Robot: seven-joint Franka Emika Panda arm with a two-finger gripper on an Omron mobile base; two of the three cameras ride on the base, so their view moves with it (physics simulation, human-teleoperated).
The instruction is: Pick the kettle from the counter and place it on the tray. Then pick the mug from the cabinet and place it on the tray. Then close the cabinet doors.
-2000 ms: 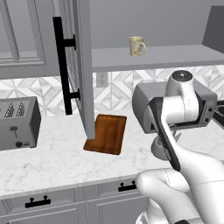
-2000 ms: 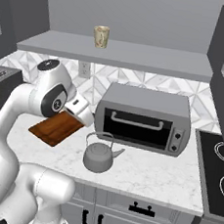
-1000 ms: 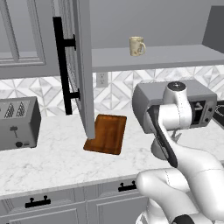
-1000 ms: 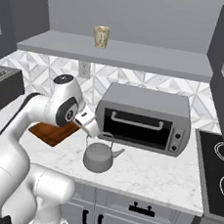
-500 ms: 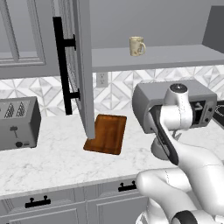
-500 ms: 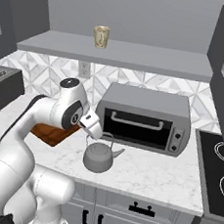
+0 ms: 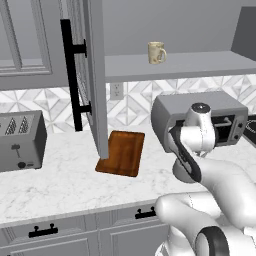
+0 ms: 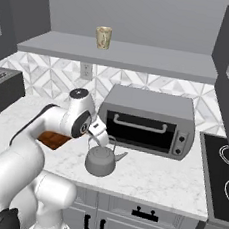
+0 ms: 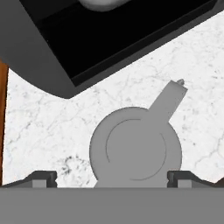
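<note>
The kettle (image 9: 135, 148) looks matt grey metal, smooth; the counter (image 7: 60, 180) is polished veined marble; the tray (image 7: 121, 152) is reddish-brown grained wood; the mug (image 7: 156, 52) is cream ceramic.

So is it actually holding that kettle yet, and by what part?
No, nothing is held. The open gripper hangs just above the kettle, one of its fingers on each side of the body, not gripping it.

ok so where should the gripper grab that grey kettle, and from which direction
Probably from straight above. The kettle sits upright on the counter, its spout pointing right toward the stove side. The open gripper already straddles the round body, so descending to pinch the thin arched handle over the lid looks best.
</note>
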